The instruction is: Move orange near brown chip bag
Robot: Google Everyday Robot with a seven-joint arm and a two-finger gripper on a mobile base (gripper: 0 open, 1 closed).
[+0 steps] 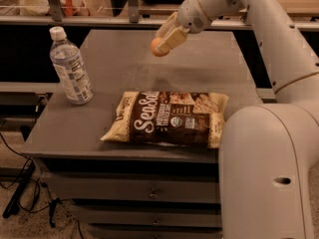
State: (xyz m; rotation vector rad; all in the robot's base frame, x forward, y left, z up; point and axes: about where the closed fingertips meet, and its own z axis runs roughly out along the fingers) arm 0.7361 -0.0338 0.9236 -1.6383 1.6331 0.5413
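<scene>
The orange (158, 46) is a small round fruit held between the fingers of my gripper (163, 41), in the air above the far middle of the grey tabletop. The gripper is shut on it. The brown chip bag (168, 118) lies flat near the front edge of the table, with a dark brown middle, white script and pale ends. The orange hangs above and behind the bag, apart from it.
A clear water bottle with a white cap (70, 66) stands upright at the table's left. The grey table (214, 68) has drawers below. My white arm (269, 168) fills the right foreground. Shelving and rails run along the back.
</scene>
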